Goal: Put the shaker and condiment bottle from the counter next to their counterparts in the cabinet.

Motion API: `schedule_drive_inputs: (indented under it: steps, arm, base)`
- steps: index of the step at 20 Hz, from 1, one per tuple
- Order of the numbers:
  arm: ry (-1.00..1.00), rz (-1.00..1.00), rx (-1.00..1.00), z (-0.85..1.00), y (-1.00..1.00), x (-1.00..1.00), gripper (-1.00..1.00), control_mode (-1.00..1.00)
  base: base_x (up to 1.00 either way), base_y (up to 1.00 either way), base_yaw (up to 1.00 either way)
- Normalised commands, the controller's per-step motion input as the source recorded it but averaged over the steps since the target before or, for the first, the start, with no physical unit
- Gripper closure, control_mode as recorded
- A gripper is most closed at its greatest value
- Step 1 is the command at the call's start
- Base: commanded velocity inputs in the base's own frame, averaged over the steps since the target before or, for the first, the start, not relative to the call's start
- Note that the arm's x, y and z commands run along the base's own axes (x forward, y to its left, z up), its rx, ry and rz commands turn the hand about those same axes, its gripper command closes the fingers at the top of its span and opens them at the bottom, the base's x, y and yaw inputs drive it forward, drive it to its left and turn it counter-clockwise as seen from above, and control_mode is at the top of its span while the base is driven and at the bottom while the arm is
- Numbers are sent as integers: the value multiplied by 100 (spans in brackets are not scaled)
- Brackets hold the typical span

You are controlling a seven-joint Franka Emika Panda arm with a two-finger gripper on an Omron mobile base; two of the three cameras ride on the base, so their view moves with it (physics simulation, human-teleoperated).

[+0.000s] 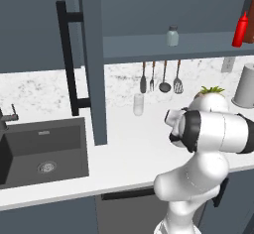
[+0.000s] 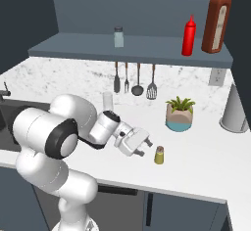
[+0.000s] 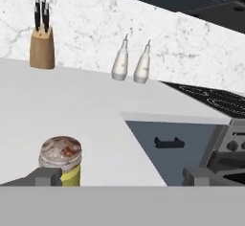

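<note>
A small yellow shaker (image 2: 159,155) with a rusty brown cap stands on the white counter (image 2: 206,161) near its front edge. My gripper (image 2: 142,147) hovers low just left of it, jaws open and empty. In the hand view the shaker (image 3: 61,165) sits close behind the left fingertip (image 3: 45,176), off to one side of the gap in my gripper (image 3: 123,176). The red condiment bottle (image 2: 188,35) stands on the cabinet shelf (image 2: 147,49) beside the darker brown-red bottle (image 2: 216,22). A pale glass shaker (image 2: 118,36) stands further left on that shelf.
A potted plant (image 2: 179,113) stands behind the shaker, with a glass (image 2: 107,100) and hanging utensils (image 2: 132,80) at the wall. A grey canister (image 2: 235,110) is at the right. The open cabinet door (image 1: 92,59) hangs beside the sink (image 1: 44,151). A knife block (image 3: 42,48) and a stove (image 3: 215,100) lie ahead.
</note>
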Motion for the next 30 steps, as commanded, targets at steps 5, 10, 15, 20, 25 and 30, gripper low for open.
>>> schedule_drive_inputs:
  steps: [5,10,15,20,25,30]
  arm:
    - [-11,0,0,-36,-24,3,-100,-100]
    - [-15,0,0,-20,-10,0,-100,-100]
    - [-16,0,0,-25,-1,0,-100,-100]
    - [-8,4,0,-41,2,0,-100,-100]
    - [0,11,0,-44,24,27,-100,-100]
    - [0,10,4,-14,3,36,-100,-100]
  base:
    - [0,0,0]
    - [0,0,0]
    - [0,0,0]
    - [0,0,0]
    - [0,0,0]
    - [0,0,0]
